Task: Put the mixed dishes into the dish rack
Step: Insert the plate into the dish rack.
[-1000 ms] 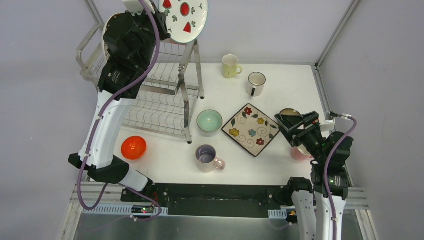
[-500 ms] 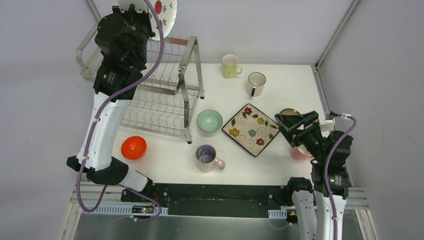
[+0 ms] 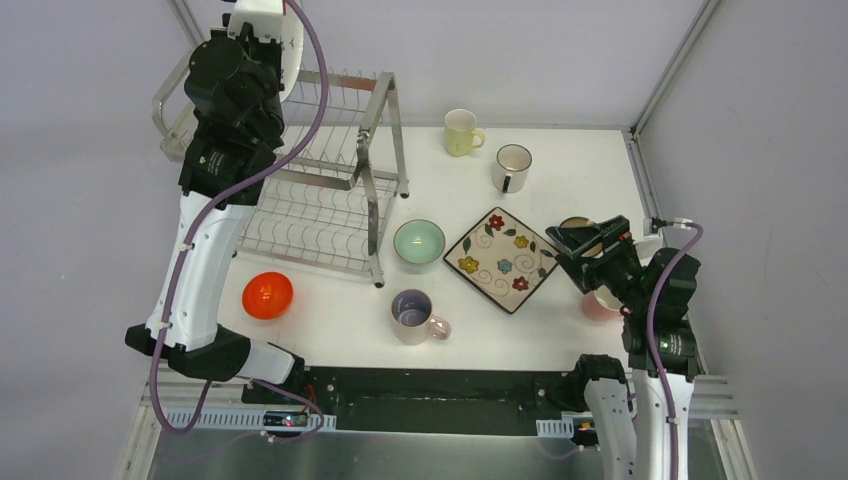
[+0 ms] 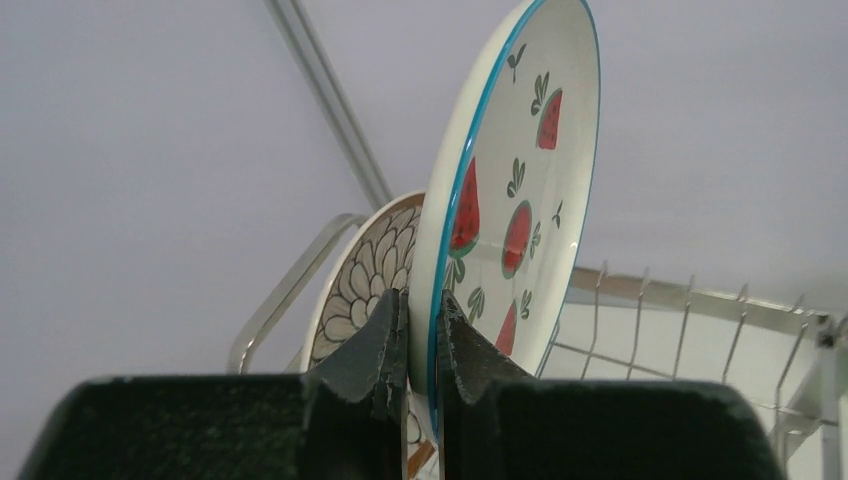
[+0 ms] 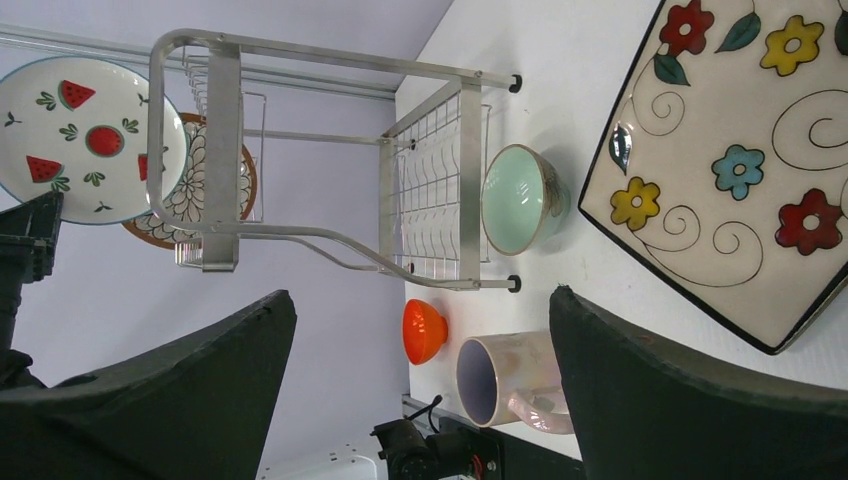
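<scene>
You have a white table [image 3: 335,312] with plain grey panels [image 3: 550,50] behind and beside it, a slanting aluminium post [image 3: 672,65] at its far right corner, a black strip [image 3: 440,385] along its near edge, and a small box [image 3: 287,420] with red and green lights just below that strip.

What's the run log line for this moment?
left pincer: shut on red-fruit plate, at dish rack | right pincer: open, empty, near flowered square plate
</scene>
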Robot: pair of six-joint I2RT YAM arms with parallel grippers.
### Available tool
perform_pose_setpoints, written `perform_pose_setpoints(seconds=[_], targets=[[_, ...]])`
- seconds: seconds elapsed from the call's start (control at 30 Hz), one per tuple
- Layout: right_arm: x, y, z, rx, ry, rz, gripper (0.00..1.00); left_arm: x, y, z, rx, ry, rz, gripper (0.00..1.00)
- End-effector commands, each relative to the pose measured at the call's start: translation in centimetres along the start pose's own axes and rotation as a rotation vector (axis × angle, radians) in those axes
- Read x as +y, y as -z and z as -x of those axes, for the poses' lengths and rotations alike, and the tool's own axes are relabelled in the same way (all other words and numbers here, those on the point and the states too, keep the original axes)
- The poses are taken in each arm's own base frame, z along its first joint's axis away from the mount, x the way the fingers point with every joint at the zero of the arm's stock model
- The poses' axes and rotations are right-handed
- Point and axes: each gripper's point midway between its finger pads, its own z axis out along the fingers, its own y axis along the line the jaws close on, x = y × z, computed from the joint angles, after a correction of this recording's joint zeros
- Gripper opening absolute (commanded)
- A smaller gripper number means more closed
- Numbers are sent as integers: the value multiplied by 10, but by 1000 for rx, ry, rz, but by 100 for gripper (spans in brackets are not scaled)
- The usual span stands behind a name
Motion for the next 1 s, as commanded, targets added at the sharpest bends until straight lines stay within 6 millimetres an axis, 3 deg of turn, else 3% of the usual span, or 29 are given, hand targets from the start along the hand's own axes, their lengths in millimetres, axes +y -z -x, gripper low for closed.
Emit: perform_pose_setpoints(seconds=[0.0, 0.4, 0.63, 0.97], targets=[[16, 5, 2, 3, 64, 34, 100, 40, 18, 28, -97, 58, 70, 0], [9, 0, -3, 42, 62, 20, 100, 34, 17, -13, -16, -57, 56, 0], [6, -1, -3, 40, 62, 15, 100, 25, 29, -23, -4, -31, -25, 0], [2, 0, -6, 49, 59, 7, 100, 14, 35, -52, 62, -69, -69, 0]])
